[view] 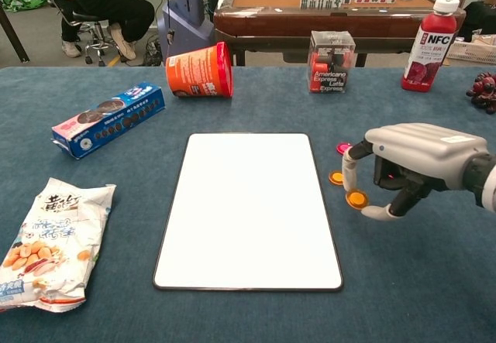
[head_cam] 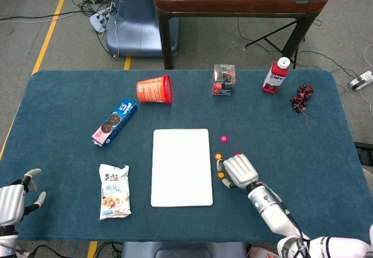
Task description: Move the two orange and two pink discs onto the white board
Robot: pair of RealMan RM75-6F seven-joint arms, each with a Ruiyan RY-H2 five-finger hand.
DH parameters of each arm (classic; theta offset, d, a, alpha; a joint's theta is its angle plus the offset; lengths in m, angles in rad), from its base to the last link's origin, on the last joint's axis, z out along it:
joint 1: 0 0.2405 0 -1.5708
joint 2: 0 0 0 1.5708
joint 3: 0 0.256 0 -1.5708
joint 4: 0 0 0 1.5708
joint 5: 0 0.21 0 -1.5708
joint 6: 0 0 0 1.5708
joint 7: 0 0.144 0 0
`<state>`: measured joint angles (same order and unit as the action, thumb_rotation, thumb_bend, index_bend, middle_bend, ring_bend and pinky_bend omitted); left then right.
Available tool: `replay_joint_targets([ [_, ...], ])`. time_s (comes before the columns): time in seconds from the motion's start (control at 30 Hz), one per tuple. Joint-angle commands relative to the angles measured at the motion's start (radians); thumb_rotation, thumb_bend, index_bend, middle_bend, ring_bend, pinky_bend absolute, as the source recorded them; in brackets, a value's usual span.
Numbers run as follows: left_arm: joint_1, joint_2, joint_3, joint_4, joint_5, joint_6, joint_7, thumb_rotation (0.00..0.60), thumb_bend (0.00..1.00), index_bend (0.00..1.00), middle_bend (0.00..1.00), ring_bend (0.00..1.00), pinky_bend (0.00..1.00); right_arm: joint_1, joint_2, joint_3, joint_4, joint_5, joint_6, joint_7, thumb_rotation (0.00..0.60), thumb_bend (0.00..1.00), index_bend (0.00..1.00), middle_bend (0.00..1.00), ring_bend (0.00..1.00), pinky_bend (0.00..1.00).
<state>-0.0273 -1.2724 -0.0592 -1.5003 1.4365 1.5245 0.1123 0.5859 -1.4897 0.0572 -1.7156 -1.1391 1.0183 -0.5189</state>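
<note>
The white board (head_cam: 182, 166) (view: 248, 207) lies flat at the table's centre. Just right of it, my right hand (head_cam: 239, 170) (view: 411, 165) pinches one orange disc (head_cam: 221, 175) (view: 357, 199) between thumb and a finger, close to the cloth. The second orange disc (head_cam: 218, 156) (view: 335, 178) lies just behind that finger. One pink disc (head_cam: 224, 138) (view: 342, 149) sits farther back. The other pink disc (head_cam: 237, 154) (view: 387, 177) is mostly hidden under the hand. My left hand (head_cam: 14, 202) rests at the table's near left corner with its fingers apart, holding nothing.
A tipped orange cup (view: 200, 70), a blue cookie box (view: 108, 118) and a snack bag (view: 43, 242) lie left of the board. A clear coffee box (view: 331, 60), a red bottle (view: 428, 45) and a dark berry bunch (head_cam: 302, 98) stand at the back right.
</note>
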Motion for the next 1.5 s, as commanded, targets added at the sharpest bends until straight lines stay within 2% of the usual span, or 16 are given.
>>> replay_joint_targets([
  [0.03, -0.002, 0.003, 0.001, -0.002, 0.004, -0.002, 0.002, 0.600, 0.29, 0.34, 0.58, 0.53, 0.73, 0.015, -0.012, 0.008, -0.013, 0.002, -0.006, -0.019, 0.600, 0.26, 0.53, 1.00, 1.00, 1.00],
  [0.57, 0.002, -0.002, 0.009, 0.004, 0.003, -0.003, -0.002, 0.600, 0.29, 0.34, 0.58, 0.53, 0.73, 0.085, -0.102, 0.009, -0.017, 0.065, -0.039, -0.117, 0.600, 0.23, 0.52, 1.00, 1.00, 1.00],
  [0.87, 0.003, -0.004, 0.011, 0.004, 0.003, -0.004, -0.002, 0.600, 0.29, 0.34, 0.58, 0.53, 0.73, 0.096, -0.111, 0.004, -0.014, 0.077, -0.030, -0.121, 0.600, 0.07, 0.36, 1.00, 1.00, 1.00],
  [0.97, 0.004, -0.005, 0.012, 0.003, 0.004, -0.004, 0.000, 0.600, 0.29, 0.34, 0.58, 0.53, 0.73, 0.095, -0.110, 0.006, -0.008, 0.075, -0.024, -0.109, 0.600, 0.05, 0.34, 1.00, 1.00, 1.00],
  [1.23, 0.005, -0.009, 0.012, 0.007, 0.002, -0.005, -0.005, 0.600, 0.29, 0.34, 0.58, 0.53, 0.73, 0.093, -0.080, 0.028, 0.011, 0.104, 0.005, -0.104, 0.600, 0.08, 0.34, 1.00, 1.00, 1.00],
  [1.5, 0.005, -0.013, 0.011, 0.008, 0.004, -0.003, -0.007, 0.600, 0.29, 0.34, 0.58, 0.53, 0.73, 0.111, -0.054, 0.064, 0.048, 0.184, 0.010, -0.130, 0.600, 0.13, 0.34, 1.00, 1.00, 1.00],
])
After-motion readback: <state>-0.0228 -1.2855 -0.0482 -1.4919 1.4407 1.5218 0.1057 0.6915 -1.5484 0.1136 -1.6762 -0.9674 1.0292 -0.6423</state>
